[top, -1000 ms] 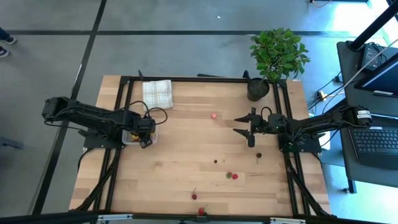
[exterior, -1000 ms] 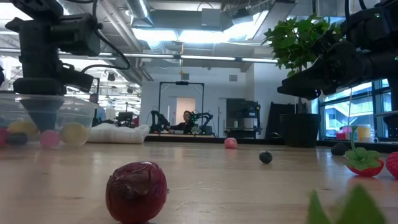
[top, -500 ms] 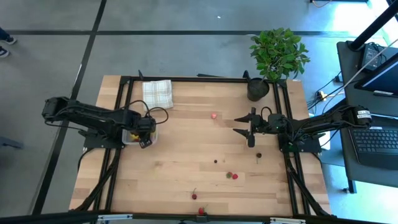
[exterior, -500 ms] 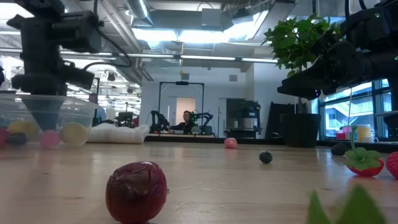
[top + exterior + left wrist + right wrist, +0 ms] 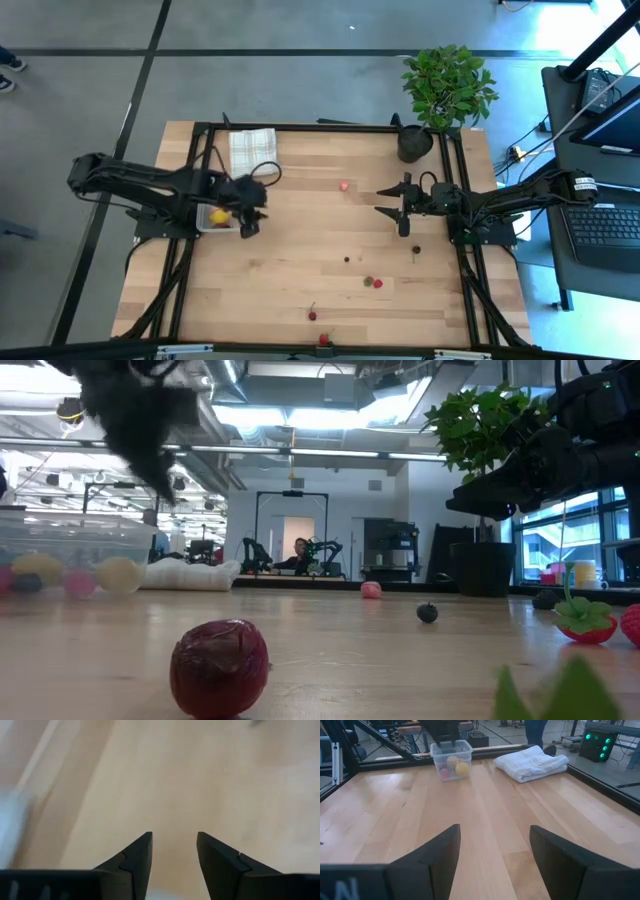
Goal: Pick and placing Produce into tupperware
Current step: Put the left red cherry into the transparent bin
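- The left gripper (image 5: 250,222) hangs over the table (image 5: 300,260), just beside the tupperware (image 5: 217,217) on the side toward the table's middle; its jaws stand apart with bare wood between them and grasp nothing.
- The tupperware sits at the table's left edge, next to the left arm's base, with a yellow lemon-like piece (image 5: 217,214) showing inside from above.
- From the right wrist view the tupperware (image 5: 452,760) holds two yellow pieces and at least one pink piece; the dark arm above it is blurred, so I cannot tell more of it there.
- The right gripper (image 5: 384,201) waits released over the right half of the table, fingers (image 5: 427,857) spread wide, pointing across toward the tupperware.
- A pink strawberry-like piece (image 5: 343,185) lies alone toward the far edge, between the two grippers.
- Several produce pieces remain loose: a small dark piece (image 5: 347,259), a dark-and-red pair (image 5: 373,282), and one small piece (image 5: 416,250) near the right arm.
- Two more red pieces (image 5: 312,315) lie at the near edge; one dark red piece (image 5: 219,667) looms large in the low view.
- A folded checked cloth (image 5: 253,150) lies at the far left corner, a potted plant (image 5: 445,88) at the far right.
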